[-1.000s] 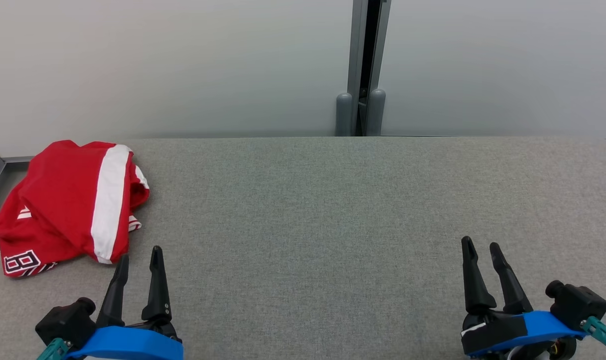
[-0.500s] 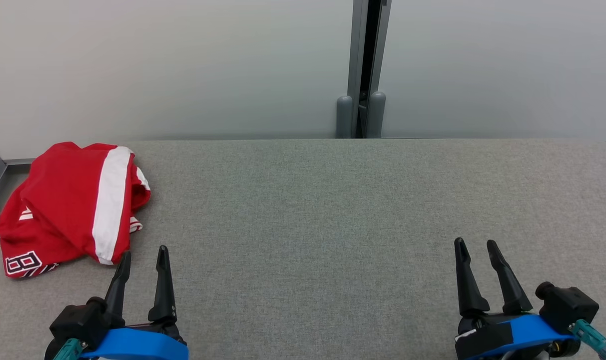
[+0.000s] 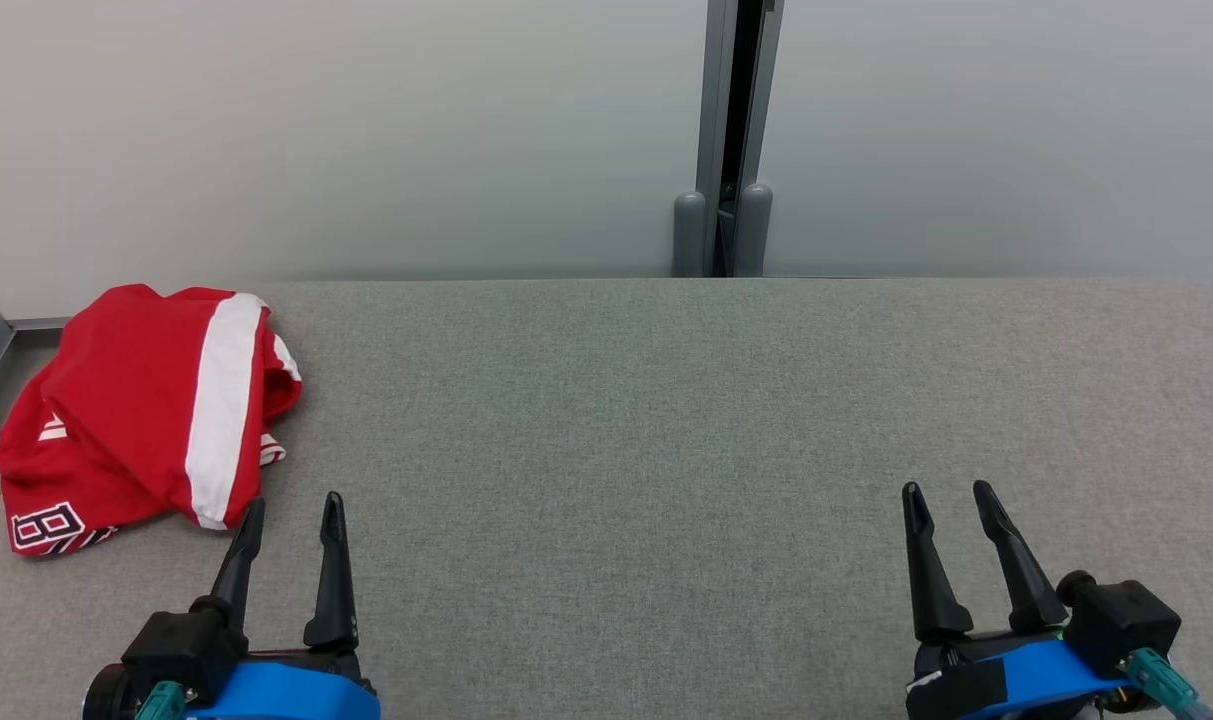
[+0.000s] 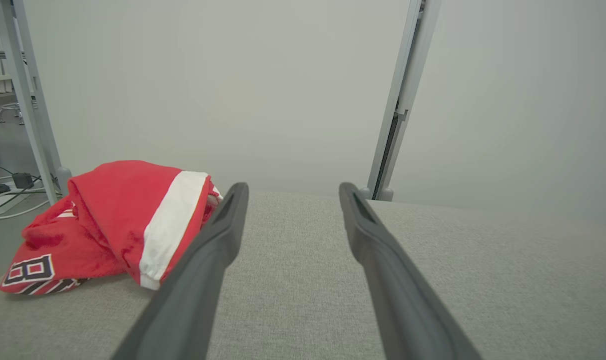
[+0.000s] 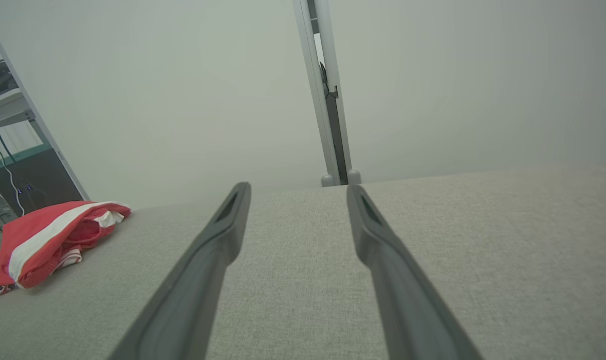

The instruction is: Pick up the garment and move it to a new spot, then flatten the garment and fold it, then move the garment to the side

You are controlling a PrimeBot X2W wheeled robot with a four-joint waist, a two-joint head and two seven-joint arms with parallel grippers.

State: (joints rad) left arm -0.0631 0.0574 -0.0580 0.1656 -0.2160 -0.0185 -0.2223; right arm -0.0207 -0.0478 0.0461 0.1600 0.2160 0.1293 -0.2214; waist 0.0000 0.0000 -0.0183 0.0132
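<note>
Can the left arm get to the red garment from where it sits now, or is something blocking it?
Probably yes. The left gripper is open and empty, and the red garment lies crumpled just ahead and to its left on the grey table, with nothing standing between them.

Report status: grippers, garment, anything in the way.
Left gripper open, empty, just short of garment. Right gripper open, empty. Garment bunched at left end of table, not held. No obstruction seen.

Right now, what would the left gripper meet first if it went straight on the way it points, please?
Probably nothing on the table: the left gripper points past the red garment, lying to its left, toward the grey wall panel.
</note>
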